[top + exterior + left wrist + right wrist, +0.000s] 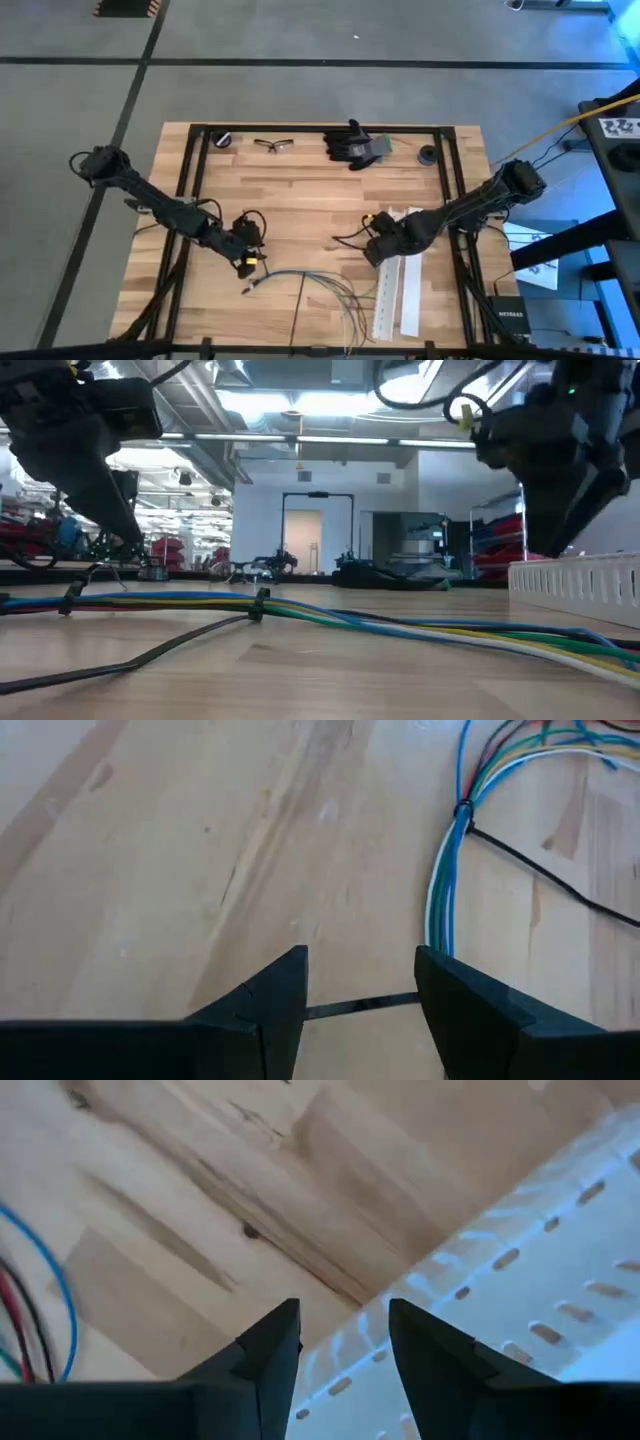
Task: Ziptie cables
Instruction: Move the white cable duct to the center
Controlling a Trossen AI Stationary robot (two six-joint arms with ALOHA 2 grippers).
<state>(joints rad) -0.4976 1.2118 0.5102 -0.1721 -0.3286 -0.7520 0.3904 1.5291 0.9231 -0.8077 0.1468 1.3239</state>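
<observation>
- The cables lie on the front-middle part of the desk, a loose bunch running from just below the left pincer toward the front edge, where the strands fan apart.
- They look light, thin and limp (they will likely sag and slide rather than hold a shape), so one strand lifted alone would probably pull out of the bunch.
- In the left wrist view a dark tie already cinches the strands at one spot; the tight run beside it seems the best place to take hold, since all the strands are together there.
- The left pincer stands open with nothing between its fingers, low over the desk just beside the bundle's end; a thin dark strip lies across the gap below.
- The right pincer is likewise open and empty, hovering over the far half of the white perforated strips, which lie just beside the fanned ends.
- Open wood lies between the two arms; the strips and the front edge crowd the fanned end, while gloves and glasses sit well apart at the back.
</observation>
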